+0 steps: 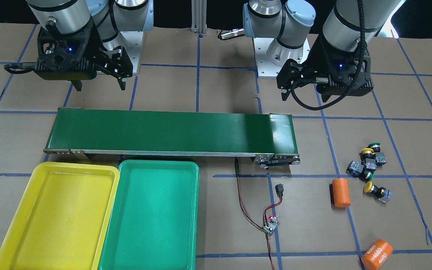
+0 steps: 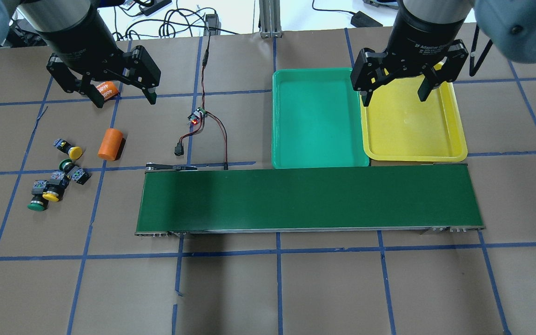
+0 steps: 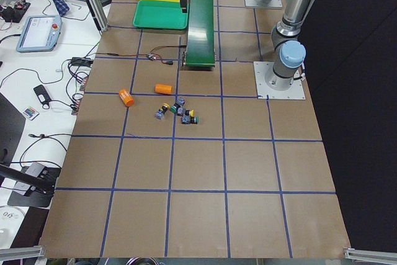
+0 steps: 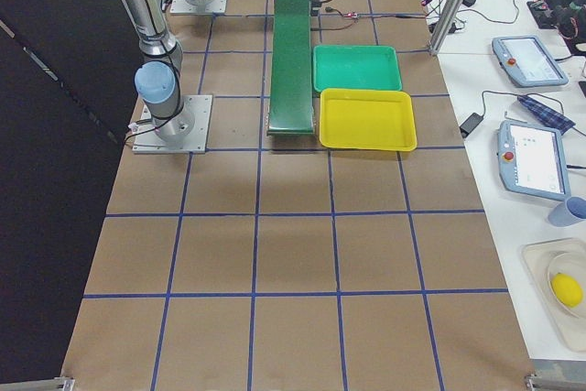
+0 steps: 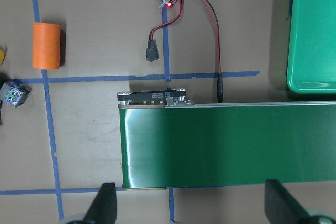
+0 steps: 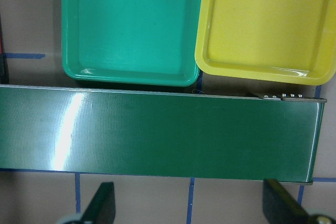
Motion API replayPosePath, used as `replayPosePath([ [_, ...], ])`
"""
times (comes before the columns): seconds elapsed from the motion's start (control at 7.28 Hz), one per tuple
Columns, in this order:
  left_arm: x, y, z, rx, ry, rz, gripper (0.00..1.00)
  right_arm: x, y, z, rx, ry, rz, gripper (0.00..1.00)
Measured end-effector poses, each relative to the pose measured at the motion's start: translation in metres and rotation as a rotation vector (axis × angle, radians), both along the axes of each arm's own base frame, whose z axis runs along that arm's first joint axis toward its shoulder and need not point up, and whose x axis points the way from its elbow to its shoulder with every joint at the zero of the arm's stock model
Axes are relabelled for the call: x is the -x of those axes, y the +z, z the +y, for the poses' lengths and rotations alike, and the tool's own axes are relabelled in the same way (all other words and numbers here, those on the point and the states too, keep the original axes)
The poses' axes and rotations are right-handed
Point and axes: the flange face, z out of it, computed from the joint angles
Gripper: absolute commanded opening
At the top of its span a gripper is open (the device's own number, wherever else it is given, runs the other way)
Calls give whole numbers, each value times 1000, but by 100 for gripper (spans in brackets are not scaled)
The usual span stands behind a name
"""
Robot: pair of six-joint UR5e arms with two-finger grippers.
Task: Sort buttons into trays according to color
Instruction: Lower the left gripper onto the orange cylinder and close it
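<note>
Yellow tray [image 1: 56, 217] and green tray [image 1: 152, 217], both unfilled, side by side against conveyor belt [image 1: 171, 131], under right claw [image 2: 394, 95], spread wide; four buttons [image 1: 368, 163] loose on worktop [image 1: 388, 97] near left claw [image 2: 125, 100], likewise wide, holding nothing; layout suggests left loads belt, right sorts.

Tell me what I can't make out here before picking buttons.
Overhead: the 4680 cylinder is partly hidden behind the left gripper.
Left wrist: the buttons are cut off at the left edge; only one contact block shows.
Exterior left: the cluster is too small to tell which buttons touch.
Right wrist: the green tray and yellow tray are cut off at the top edge.
</note>
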Motion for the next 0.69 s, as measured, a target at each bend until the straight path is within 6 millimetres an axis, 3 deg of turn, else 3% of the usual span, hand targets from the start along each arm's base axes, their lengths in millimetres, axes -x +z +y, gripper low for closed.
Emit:
replayPosePath([
  [0.27, -9, -8, -9, -11, 19, 0, 100, 0, -1, -1, -2, 0, 1, 100],
  [0.41, -33, -25, -26, -23, 23, 4, 100, 1, -1, -1, -3, -1, 2, 100],
  [0.69, -116, -94, -96, -1, -37, 16, 100, 2, -2, -1, -5, -2, 2, 100],
])
